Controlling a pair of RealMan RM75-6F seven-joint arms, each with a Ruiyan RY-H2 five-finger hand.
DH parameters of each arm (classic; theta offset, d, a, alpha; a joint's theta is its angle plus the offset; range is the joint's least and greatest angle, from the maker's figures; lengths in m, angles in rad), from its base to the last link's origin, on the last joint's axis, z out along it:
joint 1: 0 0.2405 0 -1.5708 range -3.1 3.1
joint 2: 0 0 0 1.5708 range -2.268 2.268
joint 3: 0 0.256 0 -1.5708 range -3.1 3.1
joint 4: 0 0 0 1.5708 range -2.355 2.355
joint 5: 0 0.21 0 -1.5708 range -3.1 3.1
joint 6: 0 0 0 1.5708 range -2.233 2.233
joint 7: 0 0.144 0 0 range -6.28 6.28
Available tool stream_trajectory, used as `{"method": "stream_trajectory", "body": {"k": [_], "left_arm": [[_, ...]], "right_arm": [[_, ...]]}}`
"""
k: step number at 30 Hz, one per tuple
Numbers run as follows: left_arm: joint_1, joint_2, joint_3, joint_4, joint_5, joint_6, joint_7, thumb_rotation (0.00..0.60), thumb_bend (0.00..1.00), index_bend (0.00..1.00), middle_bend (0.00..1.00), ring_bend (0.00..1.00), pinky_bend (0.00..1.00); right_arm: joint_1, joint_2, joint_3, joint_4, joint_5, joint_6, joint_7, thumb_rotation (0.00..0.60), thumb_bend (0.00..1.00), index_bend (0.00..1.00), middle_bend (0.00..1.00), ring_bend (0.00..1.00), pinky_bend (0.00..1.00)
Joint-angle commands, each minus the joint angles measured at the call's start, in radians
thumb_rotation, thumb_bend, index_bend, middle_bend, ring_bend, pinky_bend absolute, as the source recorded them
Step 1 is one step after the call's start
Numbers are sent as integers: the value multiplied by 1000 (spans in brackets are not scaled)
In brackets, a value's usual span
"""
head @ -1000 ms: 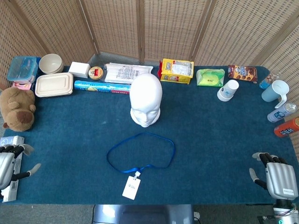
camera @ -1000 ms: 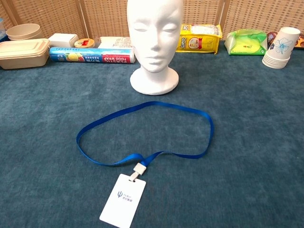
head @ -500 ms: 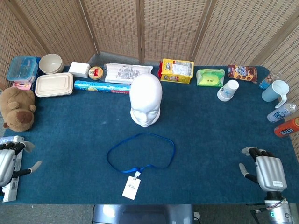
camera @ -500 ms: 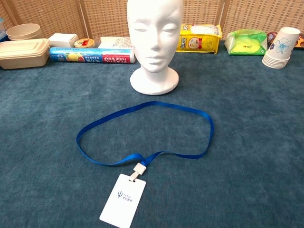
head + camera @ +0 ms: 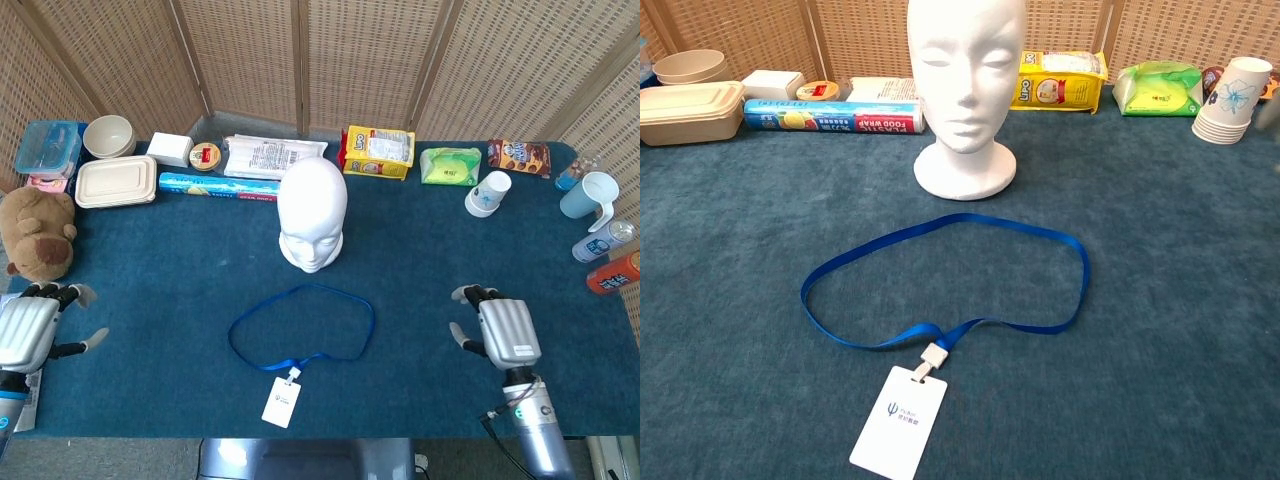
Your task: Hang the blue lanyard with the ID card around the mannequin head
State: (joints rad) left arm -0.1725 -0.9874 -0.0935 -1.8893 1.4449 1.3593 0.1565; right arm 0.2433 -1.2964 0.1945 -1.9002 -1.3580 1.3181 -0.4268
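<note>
The blue lanyard (image 5: 300, 322) (image 5: 940, 280) lies in a loop on the blue cloth, in front of the white mannequin head (image 5: 312, 214) (image 5: 966, 90). Its white ID card (image 5: 281, 401) (image 5: 898, 421) rests at the near end of the loop. My left hand (image 5: 30, 328) hovers at the table's left edge, fingers apart and holding nothing. Right of the loop is my right hand (image 5: 500, 332), also holding nothing, fingers apart. Neither hand touches the lanyard. The chest view shows only blurred fingertips of my right hand at its right edge.
Along the back stand food containers (image 5: 115, 180), a plastic wrap box (image 5: 217, 186), a yellow packet (image 5: 378, 151), a green pack (image 5: 449, 165) and paper cups (image 5: 488, 193). A teddy bear (image 5: 38, 232) sits at the left; a mug (image 5: 590, 194) and bottles (image 5: 605, 255) at the right.
My right hand has moved left and forward over the table, toward the lanyard. The left hand has shifted forward and slightly inward. Lanyard and mannequin head have not moved.
</note>
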Motion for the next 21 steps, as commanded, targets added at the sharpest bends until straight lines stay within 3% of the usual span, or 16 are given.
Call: {"method": "stream_trajectory", "body": {"k": [1, 4, 6, 11, 21], "left_arm": [[-19, -9, -9, 12, -15, -22, 1, 478, 204, 397, 479, 392, 276], [-34, -16, -14, 19, -24, -38, 3, 481, 205, 397, 478, 392, 276], [-41, -19, -16, 22, -27, -45, 3, 478, 205, 397, 478, 392, 276], [-57, -27, -19, 35, -38, -60, 1, 477, 205, 397, 478, 392, 276], [-100, -29, -40, 53, -69, -99, 0, 477, 203, 397, 478, 392, 276]], "right_arm": [[57, -73, 32, 19, 45, -38, -58, 539, 333, 365, 464, 518, 693], [95, -127, 48, 44, 87, -52, -121, 537, 299, 365, 504, 635, 788], [118, -162, 58, 66, 112, -50, -172, 538, 278, 365, 583, 760, 883], [177, -260, 86, 130, 188, -50, -264, 541, 258, 372, 803, 980, 994], [274, -397, 136, 248, 303, -54, -340, 538, 258, 401, 903, 1000, 1000]]}}
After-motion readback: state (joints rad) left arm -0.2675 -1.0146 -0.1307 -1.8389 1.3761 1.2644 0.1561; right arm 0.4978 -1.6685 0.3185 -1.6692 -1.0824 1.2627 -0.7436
